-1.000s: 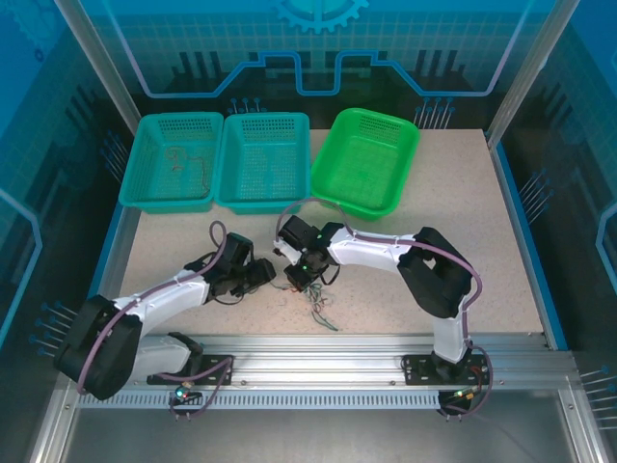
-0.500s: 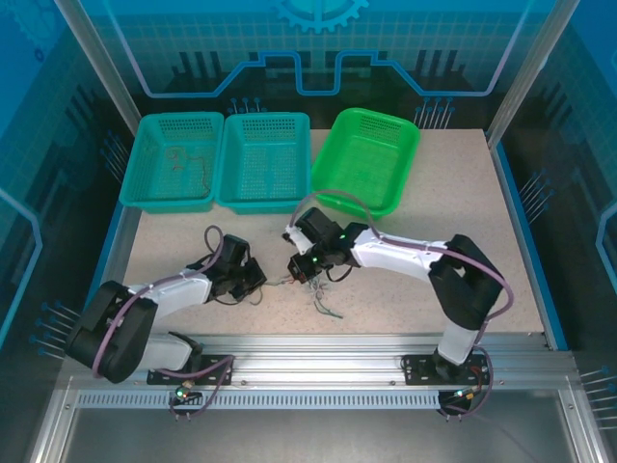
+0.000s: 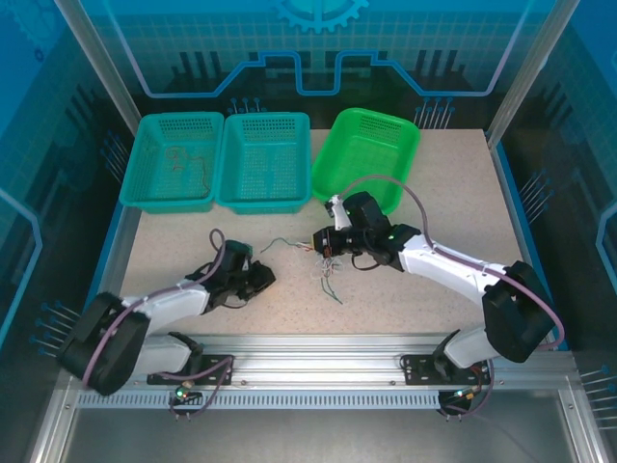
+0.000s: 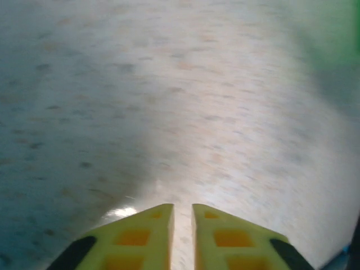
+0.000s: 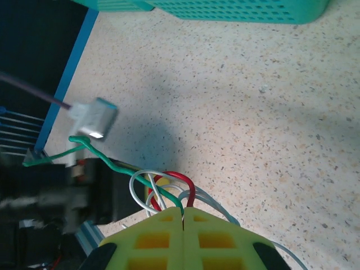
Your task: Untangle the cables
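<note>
**Separation step: right arm has the knot, one green strand pulled out**

- Right gripper (image 5: 183,211): jaws pressed together, pinching the cables (image 5: 167,187). Red, white and green loops bunch up right at the fingertips.
- From overhead, the right gripper (image 3: 326,249) sits mid-table in front of the green basket (image 3: 366,154). The rest of the cables (image 3: 328,282) trail loose from it onto the table (image 3: 424,309).
- The green strand (image 3: 284,243) runs left from the pinch toward the left arm, lifted but curved. The right wrist view shows the same green strand (image 5: 107,160) heading off to the left.
- Left gripper (image 4: 181,207): jaws all but closed, with a thin slit between them and no wire visible in it. The wrist view is blurred, so I can't tell whether it has the far end of the strand. Overhead, the left gripper (image 3: 262,278) sits low, just below that end.

My read is that a single strand is being teased out of the tangle.

The next move needs a confirmed left grip on the green end. After that, pull the two apart slowly while the right keeps the red and white pinned. Watch that the knot doesn't cinch tighter at the fingertips.
</note>
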Robot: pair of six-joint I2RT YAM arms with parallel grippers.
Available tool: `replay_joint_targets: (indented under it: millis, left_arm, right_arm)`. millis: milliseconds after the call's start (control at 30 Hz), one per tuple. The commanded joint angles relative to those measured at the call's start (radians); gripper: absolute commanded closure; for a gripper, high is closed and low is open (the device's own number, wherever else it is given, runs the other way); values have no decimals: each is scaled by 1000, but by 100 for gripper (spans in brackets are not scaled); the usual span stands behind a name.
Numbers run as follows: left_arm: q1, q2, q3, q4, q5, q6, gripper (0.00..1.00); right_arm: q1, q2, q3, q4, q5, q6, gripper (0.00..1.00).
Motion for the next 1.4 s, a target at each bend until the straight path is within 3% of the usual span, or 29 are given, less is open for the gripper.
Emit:
replay_joint_targets:
  millis: [0,167,400,600,700,767,833,967,1100,1367]
  left_arm:
    - [-7,-222,-24,124,29,37,76]
    - [-41,-389,-56,180,26,-100,66]
    - [-108,-188,31,292,-1,-172,21]
    - [-108,-54,122,473,-25,-216,12]
    - [-108,-18,151,458,-72,-255,24]
    - [-108,-8,151,454,-99,-275,55]
    - [-107,-9,152,451,-101,-265,78]
    - [-107,-32,150,422,-98,-227,100]
    - [-101,-77,141,347,-106,-186,100]
    - [-6,-274,88,159,-136,-153,100]
  right_arm:
    - [-52,-25,-33,-12,44,172,100]
    - [-76,-16,-44,21,19,334,100]
    - [-22,-12,-5,102,-50,384,100]
    - [25,-26,25,105,-105,378,100]
    - [42,-32,32,122,-138,381,100]
    - [55,-42,29,127,-127,400,100]
    - [54,-57,3,153,-106,447,100]
    - [41,-79,-52,265,-116,523,100]
    - [23,-104,-51,240,-121,507,100]
    - [-165,-317,-242,176,-41,543,100]
